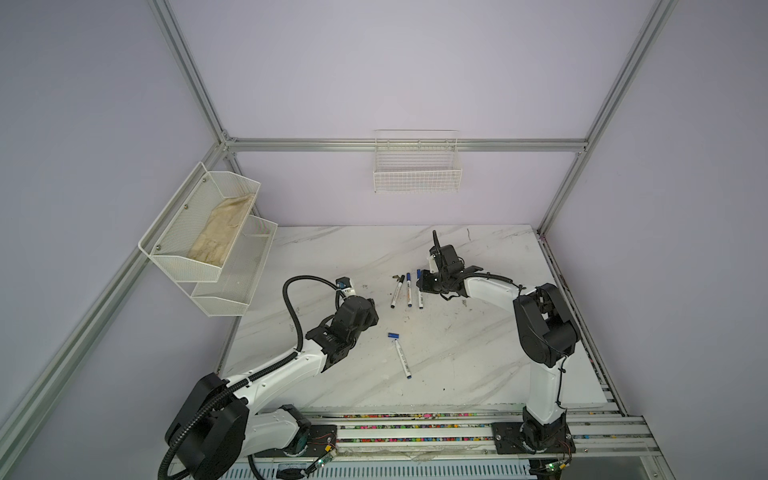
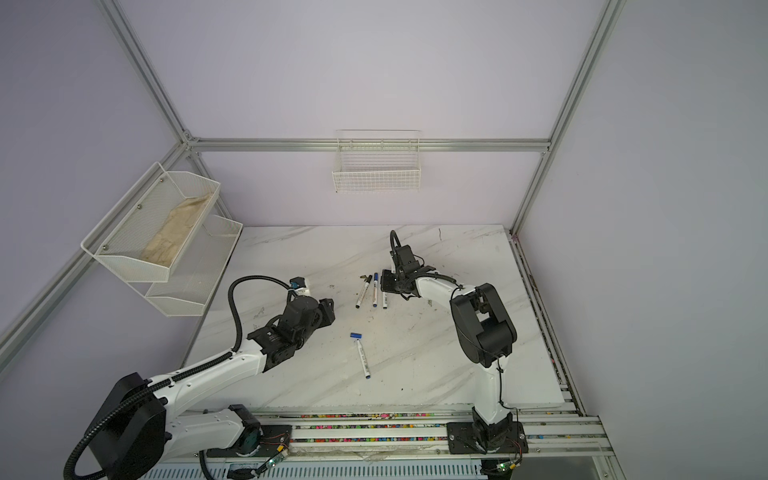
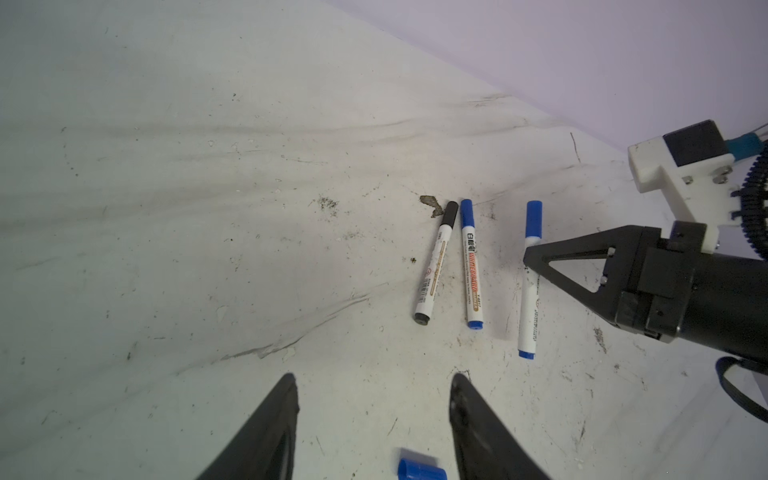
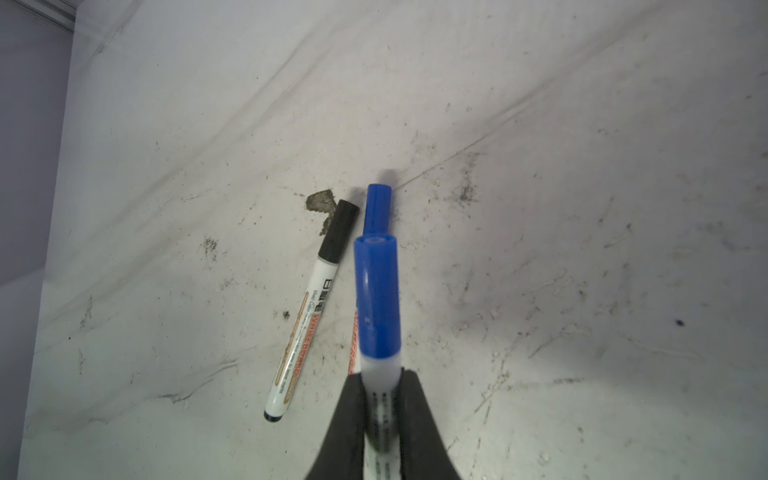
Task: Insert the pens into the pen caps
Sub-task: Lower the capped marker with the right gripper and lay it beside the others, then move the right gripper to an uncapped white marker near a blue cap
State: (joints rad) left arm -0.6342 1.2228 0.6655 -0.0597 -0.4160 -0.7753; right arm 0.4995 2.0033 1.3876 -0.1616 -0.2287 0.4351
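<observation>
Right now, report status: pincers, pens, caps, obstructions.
Left pincer open, empty. Right pincer shut on capped blue pen. Uncapped pen lying free, loose blue cap beside its tip. Nothing blocking it.

Three capped pens (image 1: 409, 291) lie parallel; fourth pen (image 1: 403, 359) uncapped beside blue cap (image 1: 393, 335)

Left arm (image 1: 286, 365): based at 7 o'clock of bench (image 1: 478, 353), stretched low toward 1 o'clock; left hand (image 3: 372, 378) fingers parted, holding nothing.
Right arm (image 1: 544, 382): based at 5 o'clock, elbow raised, forearm toward 10 o'clock; right hand (image 4: 380, 376) clamped on pen (image 4: 377, 299).
</observation>
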